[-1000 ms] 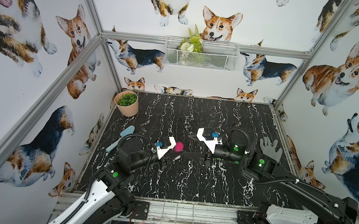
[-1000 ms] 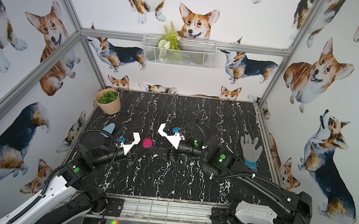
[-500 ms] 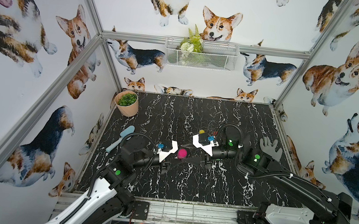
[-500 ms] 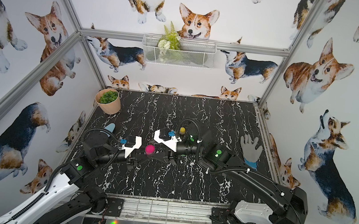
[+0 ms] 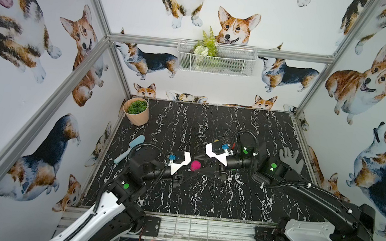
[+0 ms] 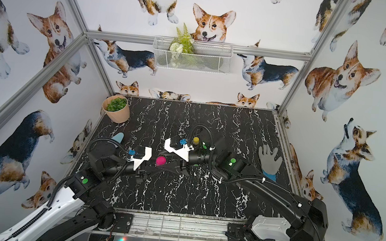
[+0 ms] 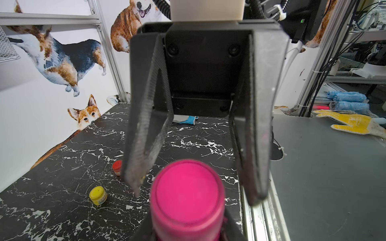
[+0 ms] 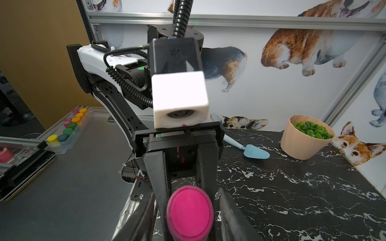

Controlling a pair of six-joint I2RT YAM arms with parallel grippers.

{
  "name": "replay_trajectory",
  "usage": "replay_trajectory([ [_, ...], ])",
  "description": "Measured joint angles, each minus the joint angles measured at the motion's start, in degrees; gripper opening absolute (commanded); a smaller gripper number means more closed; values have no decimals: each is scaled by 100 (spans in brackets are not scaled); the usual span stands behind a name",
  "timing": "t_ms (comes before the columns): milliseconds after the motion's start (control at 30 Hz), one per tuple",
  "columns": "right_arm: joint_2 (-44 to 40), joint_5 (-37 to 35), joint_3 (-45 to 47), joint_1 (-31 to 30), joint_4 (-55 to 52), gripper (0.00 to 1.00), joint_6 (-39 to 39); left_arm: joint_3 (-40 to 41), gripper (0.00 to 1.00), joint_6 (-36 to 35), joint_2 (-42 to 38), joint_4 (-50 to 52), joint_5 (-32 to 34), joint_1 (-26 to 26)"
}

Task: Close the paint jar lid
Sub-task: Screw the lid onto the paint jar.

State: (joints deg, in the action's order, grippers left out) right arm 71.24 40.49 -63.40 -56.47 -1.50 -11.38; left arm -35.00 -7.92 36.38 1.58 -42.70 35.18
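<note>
Right end effector has advanced and narrowed; its textured black fingers flank the round, matte pink lid with gaps. Left end effector clamps the cylindrical paint jar over the black marbled desk.

A pink round plastic paint jar sits clamped between the jaws of the left gripper. The right gripper faces it from the opposite side, one jaw on either side of the jar's top, not touching. Behind the right gripper, a small yellow plastic jar and a small red plastic jar stand on the black marble-patterned tabletop. A grey fabric glove lies to that gripper's right. A pale blue plastic scoop lies left of the left gripper, with a tan pot of green leaves behind the scoop.
</note>
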Motion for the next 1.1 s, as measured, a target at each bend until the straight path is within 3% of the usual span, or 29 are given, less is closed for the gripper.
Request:
replay_trajectory([
  [700,74,2,-9,0,0,38,72,0,22,-4,-2,-26,28,0],
  [1100,109,-619,68,-94,256,35,267,-20,20,-184,-42,7,713,0],
])
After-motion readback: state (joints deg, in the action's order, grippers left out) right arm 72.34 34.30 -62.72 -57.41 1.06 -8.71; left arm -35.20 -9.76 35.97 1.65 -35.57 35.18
